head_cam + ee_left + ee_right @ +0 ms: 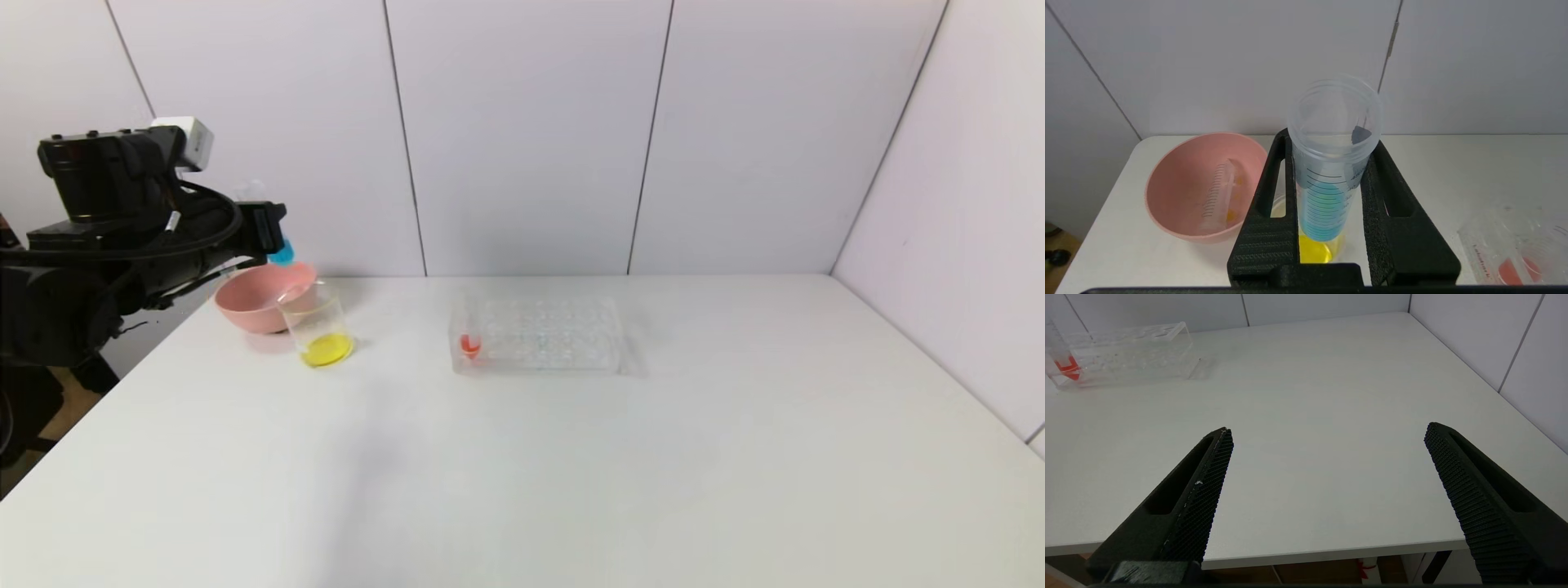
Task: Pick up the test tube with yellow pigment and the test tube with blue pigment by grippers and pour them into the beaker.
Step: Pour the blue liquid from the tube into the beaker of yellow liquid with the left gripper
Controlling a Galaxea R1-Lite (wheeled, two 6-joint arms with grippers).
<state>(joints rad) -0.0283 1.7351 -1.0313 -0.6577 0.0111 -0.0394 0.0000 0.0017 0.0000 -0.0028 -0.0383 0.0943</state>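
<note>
On my far left, the left gripper (1331, 179) pinched the test tube with blue pigment (1329, 192) upright, raised over the pink bowl (263, 296) and the beaker (320, 331). The test tube with yellow pigment (1218, 196) lay emptied inside that bowl, and yellow liquid sat in the beaker just beside it. Toward the middle of the table (571, 457), I saw the clear tube rack (539, 335) holding a red-liquid tube (470, 343). My right gripper (1327, 433) hung near the table's front edge, fingers spread wide, holding nothing.
</note>
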